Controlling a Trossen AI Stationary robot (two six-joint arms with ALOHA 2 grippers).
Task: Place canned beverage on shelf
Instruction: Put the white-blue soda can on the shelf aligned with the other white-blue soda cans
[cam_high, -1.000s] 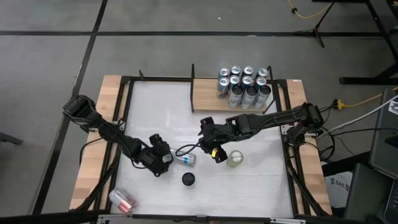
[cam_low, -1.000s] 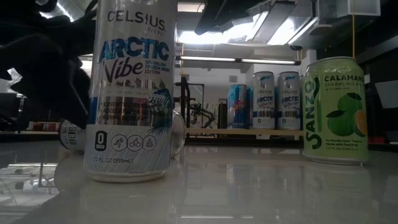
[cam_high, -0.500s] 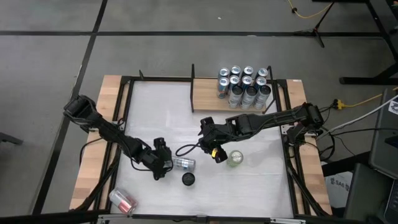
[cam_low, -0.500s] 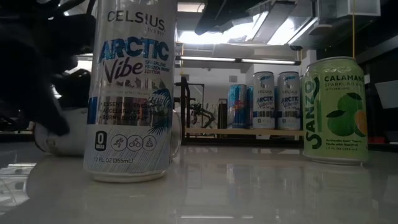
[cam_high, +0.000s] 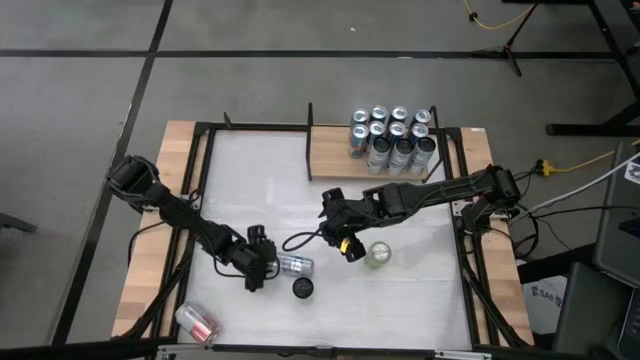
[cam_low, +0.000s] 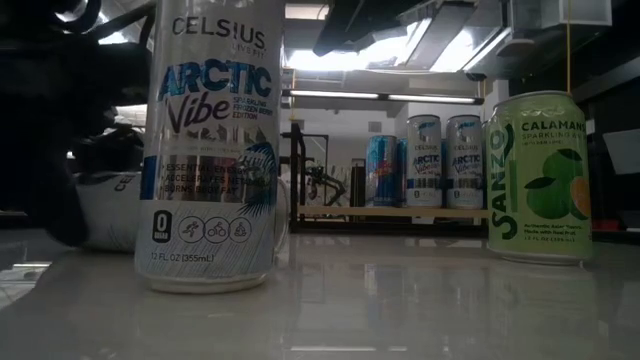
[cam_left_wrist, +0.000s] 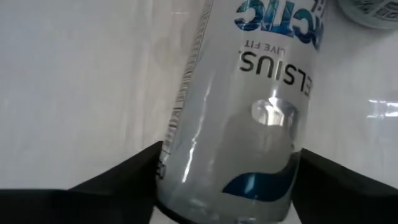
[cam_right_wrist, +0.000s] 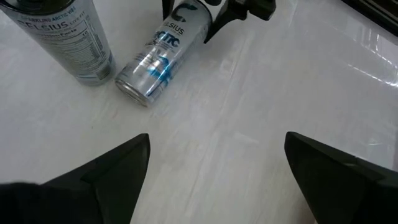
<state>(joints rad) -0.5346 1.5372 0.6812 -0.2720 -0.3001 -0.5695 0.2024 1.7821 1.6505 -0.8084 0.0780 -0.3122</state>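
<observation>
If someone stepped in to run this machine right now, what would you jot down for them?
Left gripper: around the fallen can, one finger on each side, lying mid-table.
Right gripper: open, empty, hanging beside the green can.
Shelf: about a dozen cans stand at its right end.
Left to do: the fallen can, the upright Celsius can, the green can, and a red can on the white table top's front left corner.

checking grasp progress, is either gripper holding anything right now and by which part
The left gripper straddles one end of the lying Celsius can, fingers either side; a firm clamp cannot be told. The right gripper is open, holding nothing.
</observation>
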